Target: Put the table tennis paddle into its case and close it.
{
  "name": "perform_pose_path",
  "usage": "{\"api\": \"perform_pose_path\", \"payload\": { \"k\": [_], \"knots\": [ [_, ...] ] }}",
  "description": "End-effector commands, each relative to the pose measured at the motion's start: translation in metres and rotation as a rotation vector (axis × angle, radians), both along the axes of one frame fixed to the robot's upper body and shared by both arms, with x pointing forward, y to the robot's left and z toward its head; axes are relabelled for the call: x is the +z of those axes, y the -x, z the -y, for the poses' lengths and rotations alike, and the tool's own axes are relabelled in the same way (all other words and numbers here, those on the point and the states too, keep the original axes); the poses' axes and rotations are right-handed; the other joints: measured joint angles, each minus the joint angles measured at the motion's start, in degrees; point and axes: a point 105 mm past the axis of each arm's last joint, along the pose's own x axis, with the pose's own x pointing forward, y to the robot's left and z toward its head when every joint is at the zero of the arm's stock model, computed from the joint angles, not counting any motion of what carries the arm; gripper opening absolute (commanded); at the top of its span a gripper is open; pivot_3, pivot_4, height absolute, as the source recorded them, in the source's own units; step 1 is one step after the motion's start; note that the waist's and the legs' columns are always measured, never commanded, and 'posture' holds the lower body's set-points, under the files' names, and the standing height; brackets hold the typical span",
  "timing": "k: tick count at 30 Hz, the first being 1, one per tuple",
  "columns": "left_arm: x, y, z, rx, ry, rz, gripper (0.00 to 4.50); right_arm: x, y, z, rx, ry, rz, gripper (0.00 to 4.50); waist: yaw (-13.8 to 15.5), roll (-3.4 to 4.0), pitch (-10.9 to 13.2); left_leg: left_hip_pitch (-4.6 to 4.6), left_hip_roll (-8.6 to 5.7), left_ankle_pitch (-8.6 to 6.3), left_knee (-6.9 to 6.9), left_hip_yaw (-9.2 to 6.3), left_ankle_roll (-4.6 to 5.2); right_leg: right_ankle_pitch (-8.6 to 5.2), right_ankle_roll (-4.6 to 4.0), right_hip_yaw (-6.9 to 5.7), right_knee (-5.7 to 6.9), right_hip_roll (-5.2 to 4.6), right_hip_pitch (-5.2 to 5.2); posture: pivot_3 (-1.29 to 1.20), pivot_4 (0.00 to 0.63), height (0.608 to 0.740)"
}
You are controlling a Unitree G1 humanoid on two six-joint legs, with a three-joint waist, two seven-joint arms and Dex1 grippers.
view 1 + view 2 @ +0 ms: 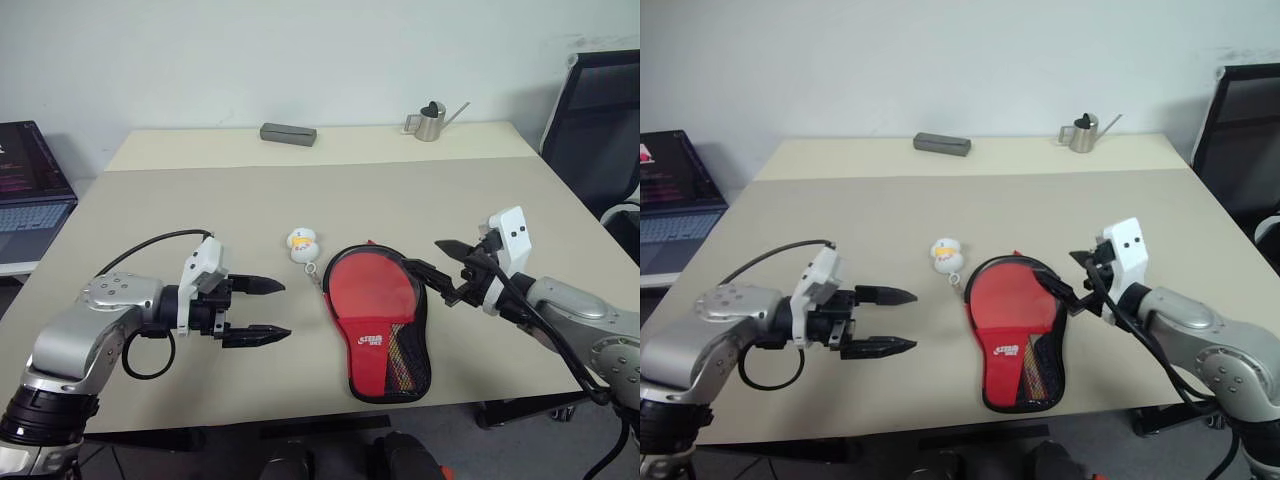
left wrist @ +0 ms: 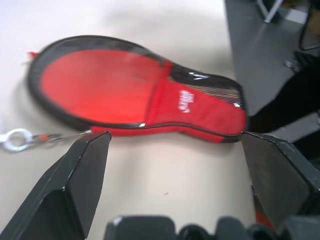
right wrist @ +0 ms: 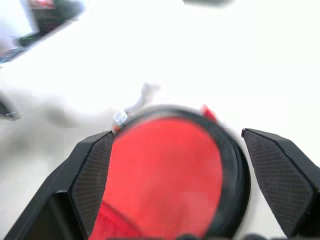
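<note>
Paddle point(image 1: 372, 286) inside closed case point(image 1: 385, 365), duck charm point(image 1: 302, 243) beside

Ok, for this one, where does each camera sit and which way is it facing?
Left eye: on the head, looking forward and down over the beige table; both arms show, left claw open, right claw open.
Right eye: beside it, same scene.
Left wrist: behind the left claw's black fingers, facing the red paddle-shaped fabric case holding the red-faced paddle.
Right wrist: behind the right claw's fingers, facing the paddle's round end.
Shared: every view shows the case.
</note>
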Motion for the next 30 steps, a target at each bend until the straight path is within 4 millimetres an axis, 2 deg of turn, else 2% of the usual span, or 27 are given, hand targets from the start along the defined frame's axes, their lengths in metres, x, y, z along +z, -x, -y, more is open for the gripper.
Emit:
{"api": "perform_pose_path", "payload": {
  "k": [1,6,10,18,24,30],
  "knots": [
    [0.012,-0.007,-0.010,0.070,0.016,0.074,4.50,0.005,0.003,-0.004,0.135,0.056,0.119,4.48,0.01,0.00,0.00,0.00,0.00,0.00,0.00,0.02,0.00,0.01,0.00,0.01,0.00,-0.02,-0.01,0.00,0.150,0.740],
    [0.016,-0.014,-0.019,0.142,0.032,0.107,4.50,-0.013,0.006,-0.008,0.289,0.091,0.109,4.48,0.02,0.00,0.00,0.01,-0.01,0.00,0.02,0.06,0.00,0.03,0.02,0.05,0.01,-0.05,0.00,0.00,0.150,0.740],
    [0.020,-0.016,-0.025,0.174,0.030,0.123,4.50,-0.025,-0.001,-0.012,0.328,0.080,0.102,4.48,-0.03,0.00,0.00,0.03,-0.01,0.00,0.03,0.05,0.00,0.03,0.01,0.05,0.03,-0.04,0.00,0.00,0.150,0.740],
    [0.017,-0.008,-0.029,0.165,0.016,0.095,4.50,-0.030,0.001,-0.038,0.482,0.108,0.092,4.48,-0.04,0.00,0.00,0.03,-0.01,0.00,0.03,0.04,-0.01,0.19,-0.25,0.06,0.06,-0.05,-0.03,0.00,0.150,0.740],
    [0.027,-0.015,-0.038,0.211,0.015,0.140,4.50,-0.032,-0.004,-0.052,0.544,0.138,0.116,4.48,0.02,0.00,0.00,0.04,-0.01,0.00,0.04,0.02,-0.02,0.20,-0.27,0.04,0.06,-0.05,-0.02,0.00,0.150,0.740],
    [0.032,-0.020,-0.044,0.257,0.013,0.165,4.50,-0.053,-0.011,-0.065,0.562,0.121,0.125,4.48,-0.02,0.00,0.00,0.05,-0.02,0.01,0.04,0.03,-0.03,0.22,-0.27,0.05,0.08,-0.05,-0.03,0.00,0.150,0.740]
  ]
}}
